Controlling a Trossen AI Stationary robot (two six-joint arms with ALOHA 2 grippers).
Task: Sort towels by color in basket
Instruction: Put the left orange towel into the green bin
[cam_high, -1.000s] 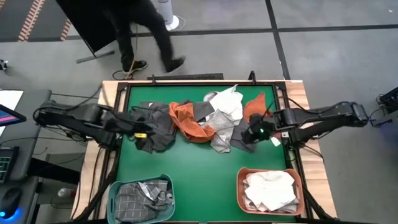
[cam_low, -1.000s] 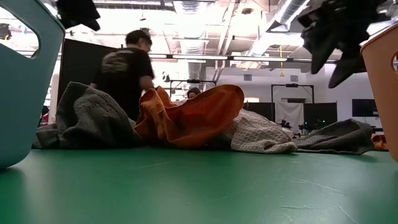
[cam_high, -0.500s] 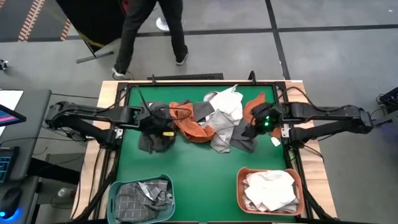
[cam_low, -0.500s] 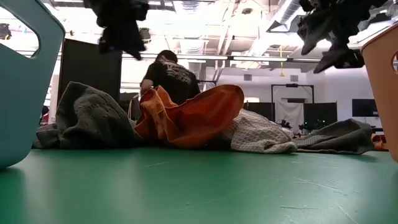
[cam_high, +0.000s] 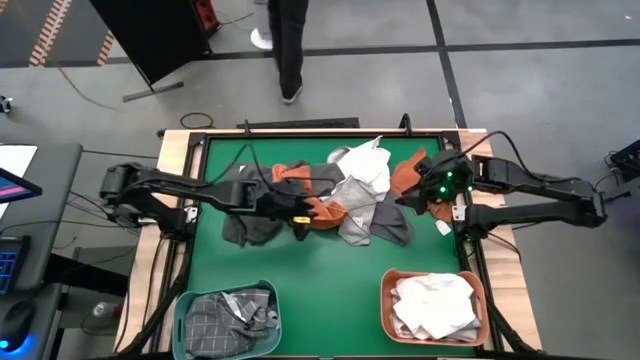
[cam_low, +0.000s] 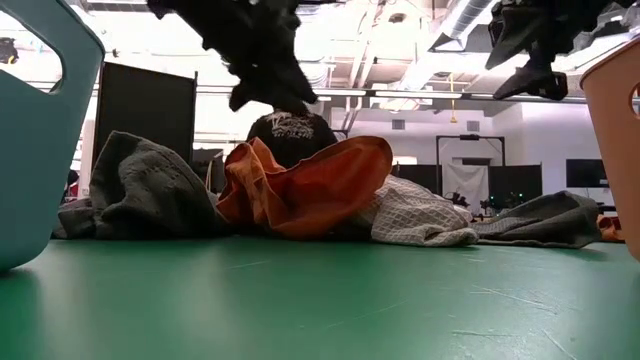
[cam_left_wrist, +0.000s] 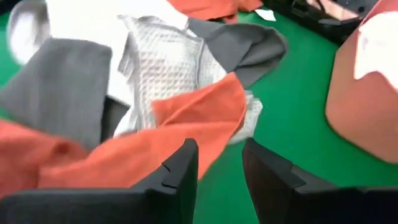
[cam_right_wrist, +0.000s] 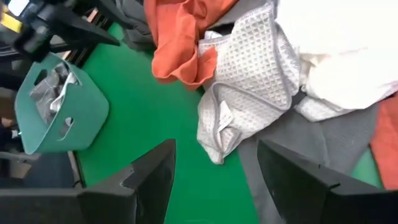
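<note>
Meanwhile the towels (cam_high: 340, 195) lay in a loose heap across the far half of the green table (cam_high: 320, 270), dark grey, rust orange, light grey waffle and white cloths overlapping one another. The left gripper (cam_left_wrist: 219, 163) hung over the left part of that heap, above the rust orange towel (cam_left_wrist: 186, 124), its two dark fingers a narrow gap apart with nothing between them. The right gripper (cam_right_wrist: 214, 168) was raised over the right end of the heap, near a second orange cloth (cam_high: 405, 172), its fingers spread wide and empty, looking down on the light grey waffle towel (cam_right_wrist: 249, 81) and a dark grey one beside it. At the near left corner stood the teal basket (cam_high: 190, 300) with grey checked cloths in it, and at the near right the orange basket (cam_high: 385, 290) with white ones. Beyond the far edge of the table a person (cam_high: 288, 40) stood on the floor.
</note>
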